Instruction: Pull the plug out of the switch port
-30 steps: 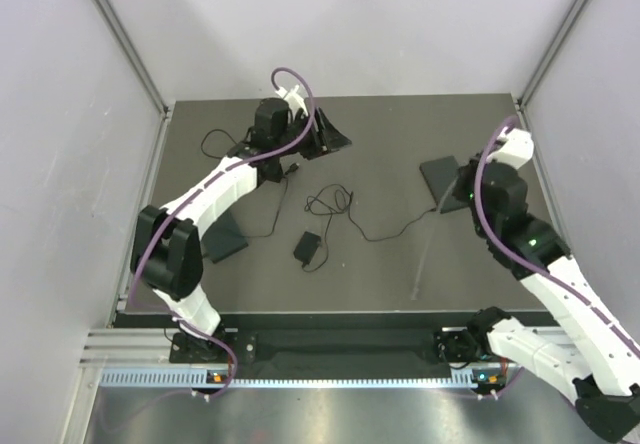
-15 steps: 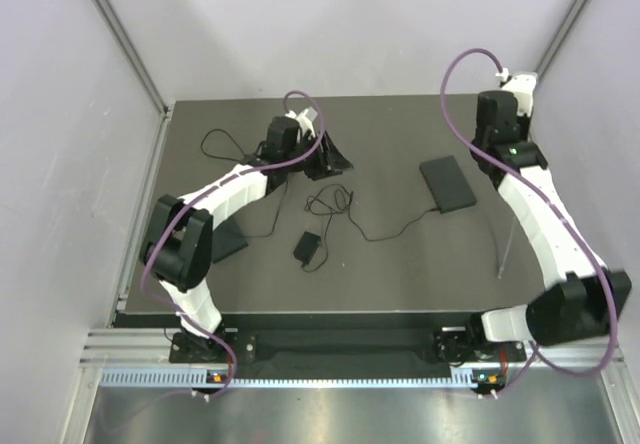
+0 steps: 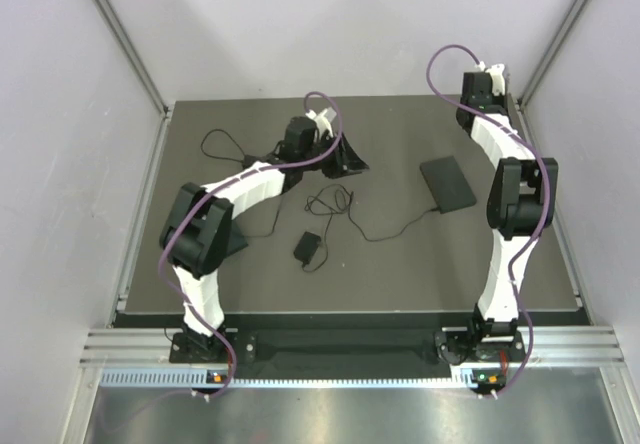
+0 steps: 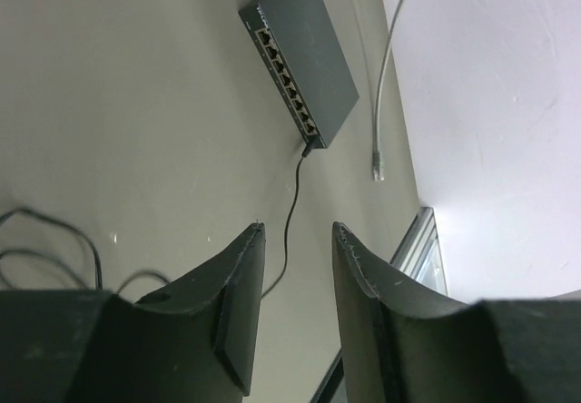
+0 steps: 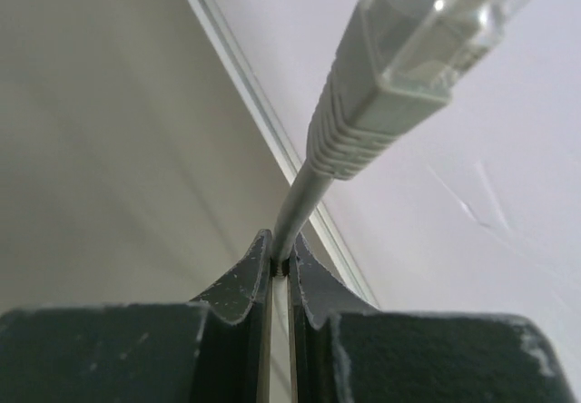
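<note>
Nearest you on the dark table (image 3: pixel 400 274), the small black power brick (image 3: pixel 307 247) lies left of centre. Its thin black cord (image 3: pixel 385 232) runs right and away to the switch (image 3: pixel 447 184), which lies flat, right of centre. The left wrist view shows you the cord entering at the end of the switch's row of ports.

Farther off, your left pincer (image 4: pixel 298 228) sits over the far middle of the table. Its fingers are spread with nothing between them, and through the gap you look along the cord toward the switch.

Farthest of all, your right arm (image 3: pixel 500 154) stretches into the far right corner. There your right pincer (image 5: pixel 280 262) is pressed together on the grey cable (image 5: pixel 313 167), pinching it a little below the plug (image 5: pixel 427 22). The plug stands just beyond the fingertips and does not touch them. It leans to the right, with its clear head against the pale wall. From the left wrist camera you see the plug on the cable's other end hanging in the air to the right of the switch, apart from the ports and free of them
</note>
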`<state>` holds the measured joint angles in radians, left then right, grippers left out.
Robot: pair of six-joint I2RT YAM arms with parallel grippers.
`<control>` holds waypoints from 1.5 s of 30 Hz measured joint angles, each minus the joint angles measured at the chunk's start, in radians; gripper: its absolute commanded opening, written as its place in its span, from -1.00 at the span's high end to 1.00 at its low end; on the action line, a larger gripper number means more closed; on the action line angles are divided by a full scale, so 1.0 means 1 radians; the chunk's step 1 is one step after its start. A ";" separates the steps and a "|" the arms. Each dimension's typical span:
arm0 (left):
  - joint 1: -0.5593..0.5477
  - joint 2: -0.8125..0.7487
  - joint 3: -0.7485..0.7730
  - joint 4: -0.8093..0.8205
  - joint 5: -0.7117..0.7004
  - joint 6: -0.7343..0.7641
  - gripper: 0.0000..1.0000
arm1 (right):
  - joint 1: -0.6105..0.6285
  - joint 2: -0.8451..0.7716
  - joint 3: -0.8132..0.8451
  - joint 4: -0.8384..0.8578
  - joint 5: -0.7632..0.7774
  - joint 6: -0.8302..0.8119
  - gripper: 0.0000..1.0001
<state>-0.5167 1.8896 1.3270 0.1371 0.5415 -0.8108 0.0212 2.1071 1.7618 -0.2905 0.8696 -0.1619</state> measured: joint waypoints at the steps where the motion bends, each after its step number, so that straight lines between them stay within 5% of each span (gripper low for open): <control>1: -0.004 0.024 0.021 0.000 0.003 0.002 0.15 | -0.006 0.042 0.030 0.005 -0.008 -0.003 0.88; 6: -0.020 0.121 0.085 0.000 0.024 0.007 0.14 | -0.017 0.172 0.119 0.016 -0.063 -0.010 0.80; 16: -0.056 0.156 0.100 0.001 0.056 0.030 -0.08 | -0.039 0.259 0.178 -0.029 -0.180 0.039 -0.30; 23: -0.084 0.156 0.101 0.006 0.072 0.056 -0.08 | -0.050 0.206 0.208 -0.159 -0.301 0.165 -0.48; 34: -0.085 0.249 0.245 0.095 0.140 0.201 -0.05 | -0.052 -0.473 -0.475 -0.012 -0.775 0.408 -0.47; 39: -0.102 0.349 0.340 0.130 0.173 0.268 -0.05 | -0.070 -0.433 -0.571 0.044 -0.932 0.408 -0.95; 45: -0.148 0.362 0.342 0.127 0.172 0.360 -0.05 | -0.094 -0.295 -0.568 0.052 -1.027 0.367 -1.00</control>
<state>-0.6647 2.2517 1.6691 0.2638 0.7136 -0.4507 -0.0727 1.8122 1.1934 -0.2386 -0.1577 0.2047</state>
